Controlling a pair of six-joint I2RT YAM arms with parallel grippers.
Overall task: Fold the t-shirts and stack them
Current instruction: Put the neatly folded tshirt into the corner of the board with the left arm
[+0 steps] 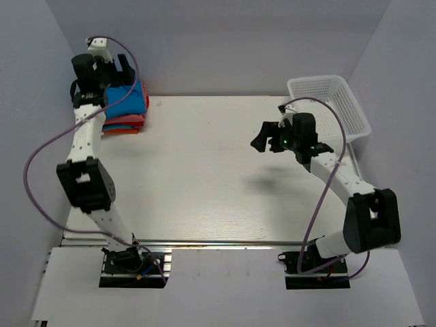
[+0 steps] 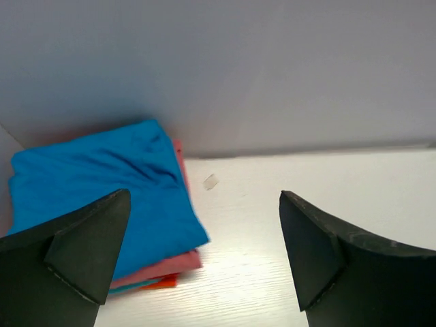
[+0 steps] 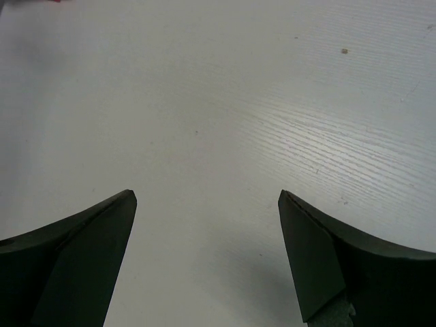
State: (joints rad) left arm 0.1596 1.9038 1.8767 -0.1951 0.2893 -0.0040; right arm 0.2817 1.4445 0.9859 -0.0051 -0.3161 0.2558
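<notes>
While your black left gripper (image 2: 204, 204) and right gripper (image 3: 208, 197) gape empty | four folded cloth t-shirts (image 2: 102, 184) stacked, blue topmost (lower three mostly hidden)

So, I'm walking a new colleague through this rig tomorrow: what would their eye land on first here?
Most likely the stack of folded shirts, bright blue on top with pink and orange-red edges beneath, in the far left corner of the table, where the left end effector hangs open. Next comes the white mesh basket at the far right edge, with the right end effector open above the table beside it.
</notes>
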